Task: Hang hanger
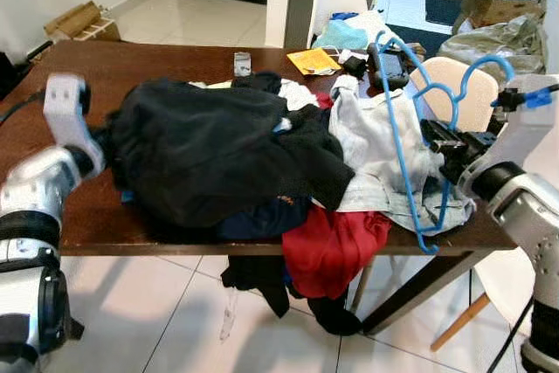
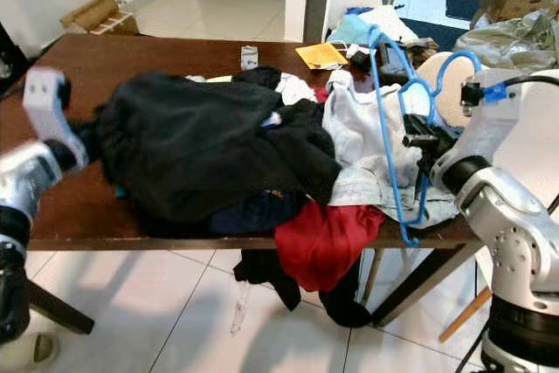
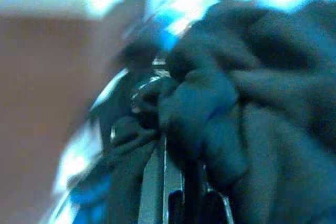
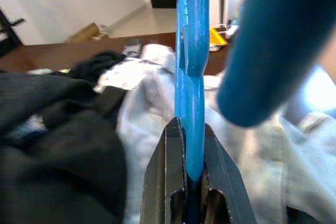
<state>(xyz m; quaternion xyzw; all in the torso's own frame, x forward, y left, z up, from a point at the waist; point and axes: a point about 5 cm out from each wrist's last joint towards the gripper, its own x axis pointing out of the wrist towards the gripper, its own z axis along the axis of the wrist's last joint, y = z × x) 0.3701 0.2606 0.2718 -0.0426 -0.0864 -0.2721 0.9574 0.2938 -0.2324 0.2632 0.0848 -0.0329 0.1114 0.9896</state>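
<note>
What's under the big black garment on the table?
Under the black garment, dark blue fabric and a red garment stick out at the table edge. Anything deeper is covered.

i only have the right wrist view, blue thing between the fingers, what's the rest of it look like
Observer: It is a blue plastic hanger, held upright by the right claw above the pale grey shirt.
Operator: where's the left arm
Observer: The left claw is pressed into the black garment at the left side of the brown wooden table.
Operator: is it gripping that
Observer: Yes, the fabric is pinched between its fingers.
Operator: anything hanging off the table
Observer: A red cloth droops over the front edge.
</note>
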